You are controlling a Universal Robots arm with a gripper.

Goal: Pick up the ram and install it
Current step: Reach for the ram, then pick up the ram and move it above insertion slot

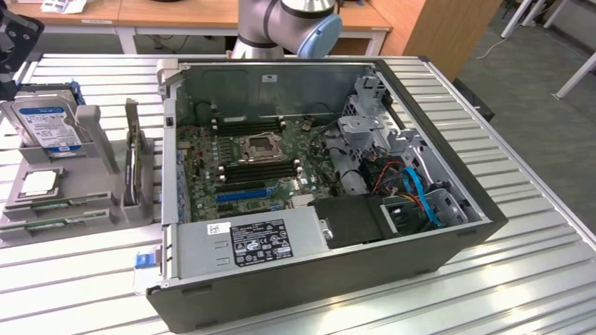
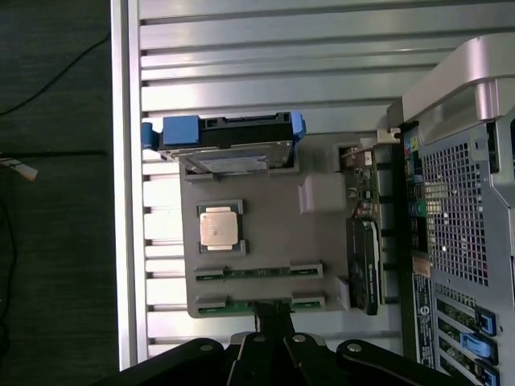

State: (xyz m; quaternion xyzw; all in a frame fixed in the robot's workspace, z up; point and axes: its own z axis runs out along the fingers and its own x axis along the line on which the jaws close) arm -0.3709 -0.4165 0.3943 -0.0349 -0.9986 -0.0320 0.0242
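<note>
Two ram sticks lie edge-up in the slots of a grey holder (image 1: 93, 209) at the exterior view's left: one ram stick (image 1: 58, 205) (image 2: 257, 271) and a second ram stick (image 1: 51, 225) (image 2: 257, 304) beside it, both thin and green. My gripper (image 1: 14, 42) (image 2: 273, 320) hangs high over the holder, shut with nothing between its fingers. In the wrist view its tips overlap the middle of the second stick. The motherboard (image 1: 251, 150) lies inside the open computer case (image 1: 447, 174), with long black memory slots (image 1: 262, 169) beside the CPU socket (image 1: 258, 147).
The holder also carries a silver hard drive with a blue label (image 1: 47, 125) (image 2: 229, 153), a square CPU chip (image 1: 39, 183) (image 2: 220, 227) and an upright expansion card (image 1: 130, 164) (image 2: 364, 265). The case stands close beside the holder on a slatted metal table (image 1: 521, 279). The power supply (image 1: 251, 241) and cables fill the case's near end.
</note>
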